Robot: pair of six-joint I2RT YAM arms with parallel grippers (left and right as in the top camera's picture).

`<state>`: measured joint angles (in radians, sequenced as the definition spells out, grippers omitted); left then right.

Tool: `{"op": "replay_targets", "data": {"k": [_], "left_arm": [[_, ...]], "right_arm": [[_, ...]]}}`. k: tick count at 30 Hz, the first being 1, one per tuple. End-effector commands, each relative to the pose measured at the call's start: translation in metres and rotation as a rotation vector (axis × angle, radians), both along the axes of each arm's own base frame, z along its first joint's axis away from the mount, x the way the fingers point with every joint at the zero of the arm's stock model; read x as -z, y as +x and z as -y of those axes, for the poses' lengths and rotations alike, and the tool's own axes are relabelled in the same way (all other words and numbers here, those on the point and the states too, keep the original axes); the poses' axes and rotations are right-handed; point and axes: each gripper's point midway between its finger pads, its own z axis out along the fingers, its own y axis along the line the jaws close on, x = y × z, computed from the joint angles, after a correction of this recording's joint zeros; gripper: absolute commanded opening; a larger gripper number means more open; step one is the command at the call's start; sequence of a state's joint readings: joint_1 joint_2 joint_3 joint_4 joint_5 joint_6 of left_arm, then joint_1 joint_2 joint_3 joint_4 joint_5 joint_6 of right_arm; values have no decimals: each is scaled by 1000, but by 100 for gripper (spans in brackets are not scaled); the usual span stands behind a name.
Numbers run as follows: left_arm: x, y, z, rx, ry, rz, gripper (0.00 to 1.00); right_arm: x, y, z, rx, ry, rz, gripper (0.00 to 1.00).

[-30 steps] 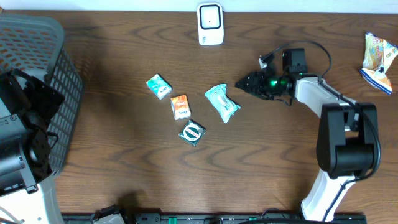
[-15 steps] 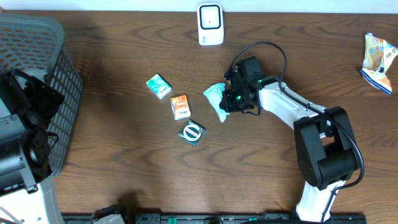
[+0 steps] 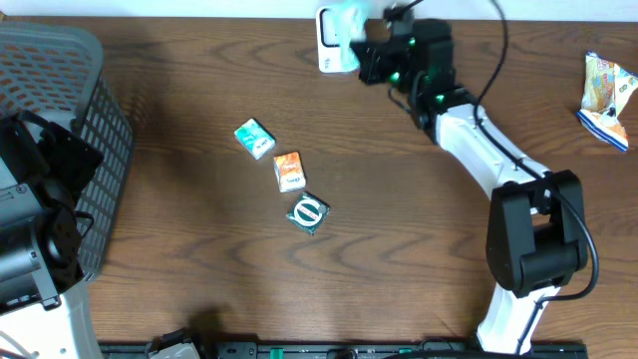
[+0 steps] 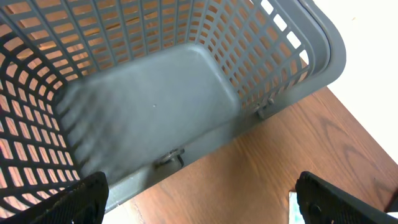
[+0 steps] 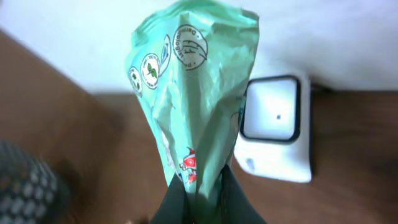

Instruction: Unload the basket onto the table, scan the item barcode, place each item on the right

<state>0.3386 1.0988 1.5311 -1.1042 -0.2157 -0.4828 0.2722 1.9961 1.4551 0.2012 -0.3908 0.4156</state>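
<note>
A light green crinkled packet (image 5: 193, 93) hangs pinched at its lower end in my right gripper (image 5: 202, 199), which is shut on it. From overhead the packet (image 3: 349, 20) is held up at the table's far edge, in front of the white barcode scanner (image 3: 335, 58) and partly covering it. In the right wrist view the scanner (image 5: 277, 124), with its dark-framed window, sits just right of and behind the packet. No barcode shows on the visible face. My left gripper (image 4: 211, 202) is open and empty over the grey basket (image 4: 155, 106).
On the table's middle lie a small teal box (image 3: 254, 138), an orange packet (image 3: 289, 172) and a dark packet with a round logo (image 3: 308, 212). A colourful snack bag (image 3: 606, 88) lies at the far right. The grey basket (image 3: 60, 120) fills the left side.
My right gripper closed on the green packet in mid-table, lifted it and carried it back to the scanner. The left arm has not moved.
</note>
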Motion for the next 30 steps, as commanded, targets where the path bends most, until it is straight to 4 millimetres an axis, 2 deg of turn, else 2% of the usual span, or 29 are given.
{"op": "replay_targets", "data": {"k": [1, 6, 8, 12, 15, 20, 25, 29, 30], "left_arm": [[0, -1, -2, -13, -2, 1, 95], [0, -1, -2, -13, -2, 1, 95], [0, -1, -2, -13, -2, 1, 95], [0, -1, -2, -13, -2, 1, 95], [0, -1, -1, -13, -2, 2, 95], [0, -1, -2, -13, -2, 1, 95], [0, -1, -2, -13, -2, 1, 95], [0, -1, -2, -13, -2, 1, 95], [0, -1, -2, -13, -2, 1, 95]], "right_arm": [[-9, 12, -3, 52, 173, -45, 1], [-3, 37, -22, 15, 236, -89, 1], [15, 51, -33, -12, 246, -159, 1], [50, 67, -38, -16, 230, -238, 1], [59, 67, -45, -72, 244, -256, 1], [67, 65, -42, -83, 206, -258, 1], [58, 73, -20, -62, 217, -245, 1], [33, 85, 31, -10, 230, -202, 1], [27, 88, 51, 17, 222, -197, 1]]}}
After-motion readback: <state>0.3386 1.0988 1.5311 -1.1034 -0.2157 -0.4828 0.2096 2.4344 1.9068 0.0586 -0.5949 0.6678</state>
